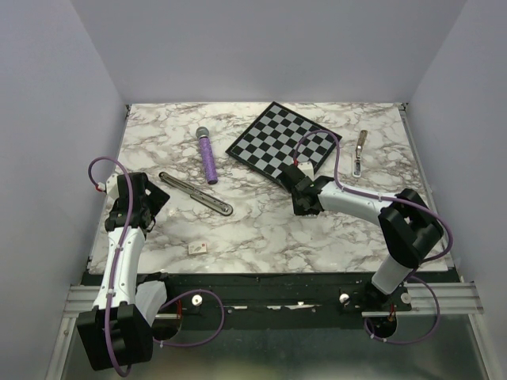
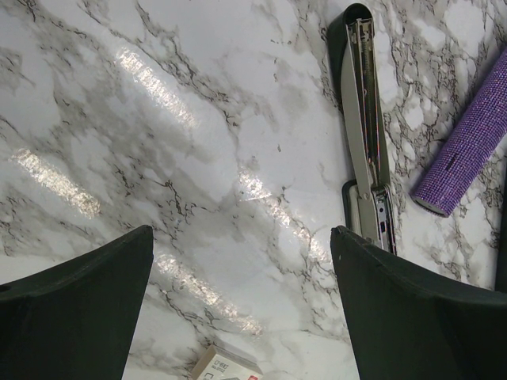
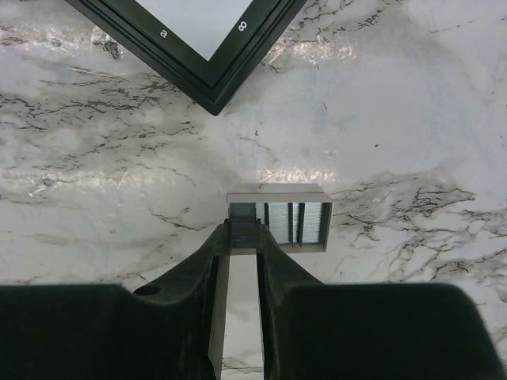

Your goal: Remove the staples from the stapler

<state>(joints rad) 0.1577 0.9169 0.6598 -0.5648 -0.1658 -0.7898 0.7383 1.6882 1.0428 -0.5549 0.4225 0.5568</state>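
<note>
L claw (image 2: 242, 261) released wide beside slim black-and-silver metal stapler (image 2: 364, 119) lying open; R claw (image 3: 243, 237) clenched on grey staple strip (image 3: 243, 218) at small pale open box (image 3: 277, 193).

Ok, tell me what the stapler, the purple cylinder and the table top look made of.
Stapler: metal, by its silver-grey sheen, with a dark, possibly plastic end. Purple cylinder: glittery textured wrap, tiny sparkling dots; core unknown. Table top: glossy marble-look, veined, mirroring lights; maybe laminate.

Bright even light w/ glare streaks on table (image 2: 158, 87), pics sharp.
</note>
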